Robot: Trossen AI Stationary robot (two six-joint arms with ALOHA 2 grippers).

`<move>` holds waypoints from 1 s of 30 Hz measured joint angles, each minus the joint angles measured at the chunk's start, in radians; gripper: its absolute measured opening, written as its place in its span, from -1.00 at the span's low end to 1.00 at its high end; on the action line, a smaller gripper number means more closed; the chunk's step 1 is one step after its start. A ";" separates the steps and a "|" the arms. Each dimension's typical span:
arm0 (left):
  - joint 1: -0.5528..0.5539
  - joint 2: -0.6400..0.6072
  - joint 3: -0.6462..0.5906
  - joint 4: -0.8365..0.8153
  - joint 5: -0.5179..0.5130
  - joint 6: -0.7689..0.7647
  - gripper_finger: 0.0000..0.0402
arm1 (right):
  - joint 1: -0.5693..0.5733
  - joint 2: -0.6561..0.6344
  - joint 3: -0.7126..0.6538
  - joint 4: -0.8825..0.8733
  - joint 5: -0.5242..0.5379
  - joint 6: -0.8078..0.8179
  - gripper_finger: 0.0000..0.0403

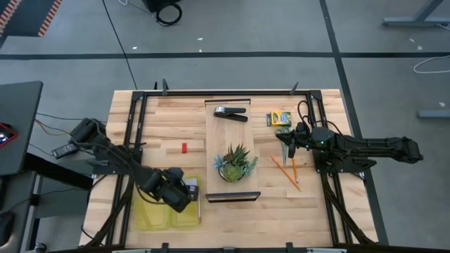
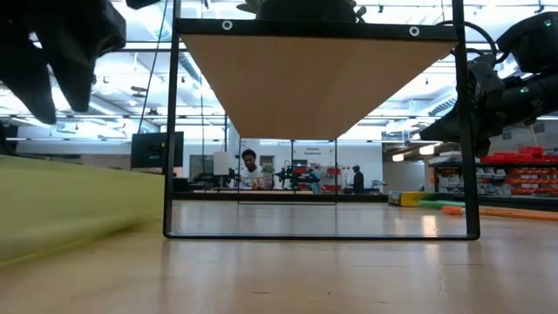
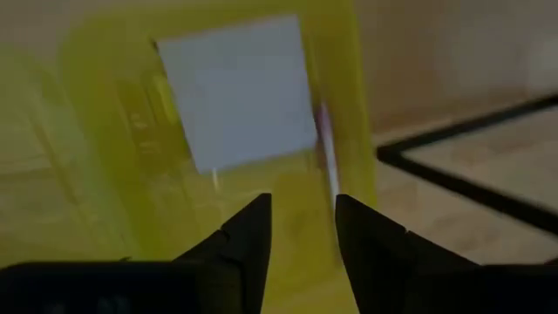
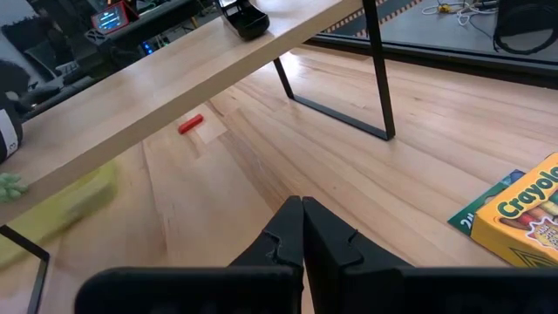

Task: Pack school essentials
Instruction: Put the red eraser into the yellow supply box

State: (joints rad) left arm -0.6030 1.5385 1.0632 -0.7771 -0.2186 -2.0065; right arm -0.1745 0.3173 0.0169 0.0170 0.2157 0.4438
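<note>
While left gripper (image 3: 301, 228) hovers slightly spread over yellow tray (image 1: 151, 216) holding note pad (image 3: 235, 92), right gripper (image 4: 302, 228), pressed together, sits nearest scissors, probably six o'clock, long axis twelve-to-six.

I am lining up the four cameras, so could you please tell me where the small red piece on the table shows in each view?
High view: the red piece lies on bare wood, left of the raised wooden shelf.
Low view: not in it.
Left wrist view: not in it.
Right wrist view: it lies on the tabletop, just clear of the shelf's edge.
Shared landmark: the shelf with the black stapler on it, also in the right wrist view.
</note>
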 joint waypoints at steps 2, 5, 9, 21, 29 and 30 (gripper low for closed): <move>0.014 -0.045 -0.045 -0.001 -0.011 0.009 -0.39 | 0.000 0.000 0.000 0.000 0.000 0.000 -0.95; 0.043 -0.124 -0.120 0.006 -0.027 0.032 -0.45 | 0.000 0.000 0.000 0.000 0.000 0.000 -0.95; 0.107 -0.230 -0.217 0.012 -0.029 0.088 -0.49 | 0.000 0.000 0.000 0.000 0.000 0.000 -0.95; 0.419 -0.266 -0.372 0.005 -0.047 0.323 -0.18 | 0.000 0.000 0.000 0.000 0.000 0.000 -0.95; 0.619 -0.219 -0.414 0.094 -0.059 0.516 0.08 | 0.000 0.000 0.000 0.000 0.000 0.000 -0.95; 0.640 -0.212 -0.417 0.112 -0.059 0.537 0.10 | 0.000 0.000 0.000 0.000 0.000 0.000 -0.95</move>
State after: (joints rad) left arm 0.0374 1.3261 0.6459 -0.6648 -0.2775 -1.4697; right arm -0.1743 0.3175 0.0167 0.0170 0.2157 0.4438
